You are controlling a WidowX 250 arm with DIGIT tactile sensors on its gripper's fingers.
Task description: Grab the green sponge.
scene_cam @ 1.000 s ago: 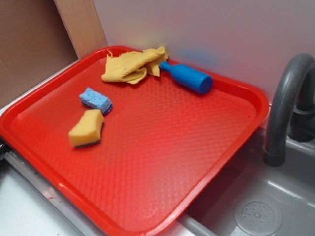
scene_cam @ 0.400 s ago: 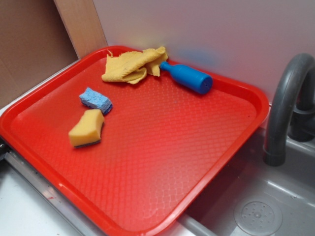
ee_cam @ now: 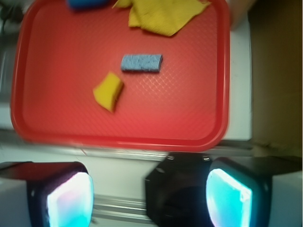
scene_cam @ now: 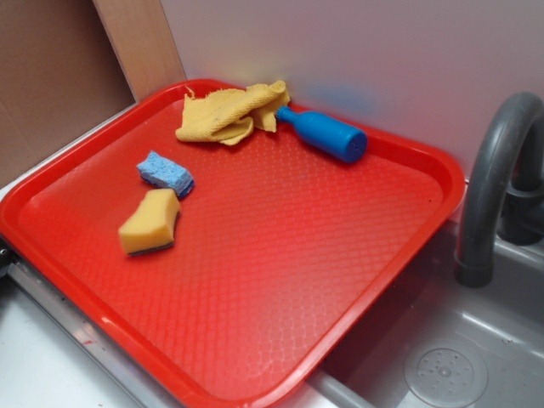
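A red tray (scene_cam: 357, 246) is seen with its right corner overhanging a grey sink (scene_cam: 476, 340), a grey faucet (scene_cam: 493, 170) rising just beside that edge. On the tray, a blue sponge (scene_cam: 166, 172) lies just beside the green sponge (scene_cam: 150, 222), on the side toward the tray's far rim; a yellow cloth (scene_cam: 229, 112) is bunched at the far rim, touching the neck of a blue bottle (scene_cam: 325, 133) laid on its side. Nothing is set on or against the green sponge. Nothing on the tray has been shifted since the earlier frames. In the wrist view, the gripper (ee_cam: 149, 198) is held with fingers apart, off the tray beyond its near rim, the green sponge (ee_cam: 109, 91) well apart from it.
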